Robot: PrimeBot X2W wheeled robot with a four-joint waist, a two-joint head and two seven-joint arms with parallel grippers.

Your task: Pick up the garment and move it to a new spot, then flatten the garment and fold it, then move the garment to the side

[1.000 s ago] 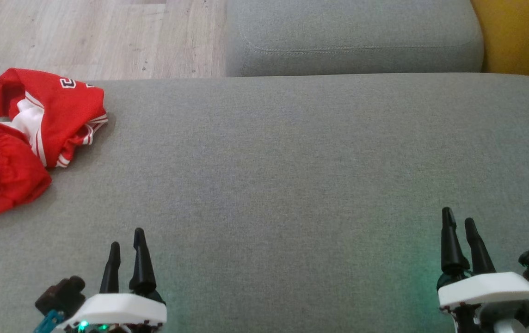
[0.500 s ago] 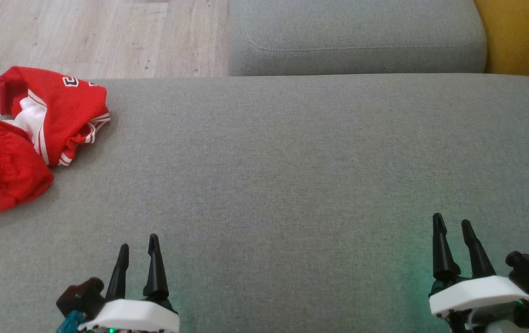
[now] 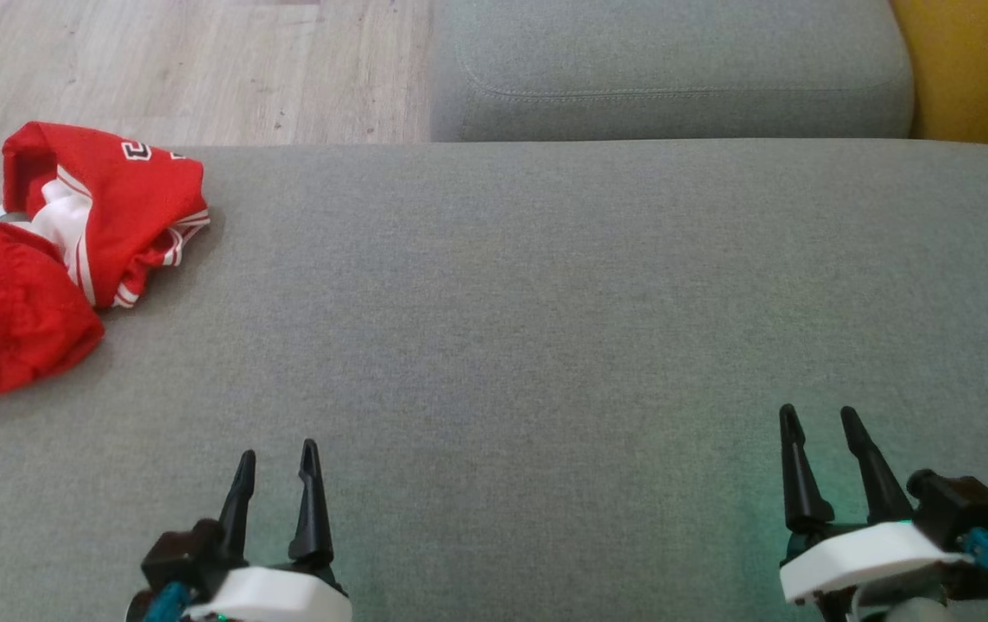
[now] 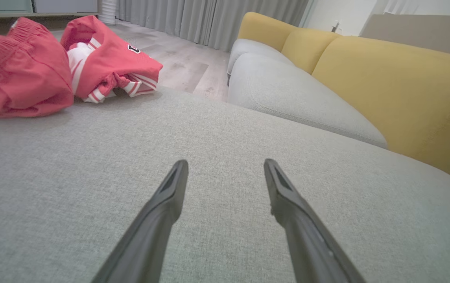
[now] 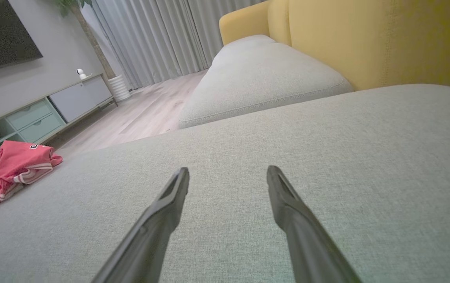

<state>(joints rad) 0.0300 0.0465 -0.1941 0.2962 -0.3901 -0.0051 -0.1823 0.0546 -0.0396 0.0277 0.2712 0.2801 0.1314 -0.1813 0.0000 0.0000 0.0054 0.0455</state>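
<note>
Jaws on both arms are standing spread, pinching nothing, tips pointing toward the far edge of the grey seat cushion [image 3: 546,302]. Left jaws are hovering by the near edge, left of middle. Right jaws are hovering by the near edge toward the right corner.

Garment [image 3: 71,250] is lying ahead and to the left of both, at the cushion's far left corner, part of it spilling past the left edge. Left jaws are sitting nearer; right jaws are well apart from it. Heap's long axis is running along the left edge, slanting in toward the far edge.

Garment is looking crumpled: red cloth in two lumps, with a white panel and red-and-white striped trim showing between them, and a small lettered patch on top.

Judging the left arm likelier to be reaching, forward and leftward.
</note>
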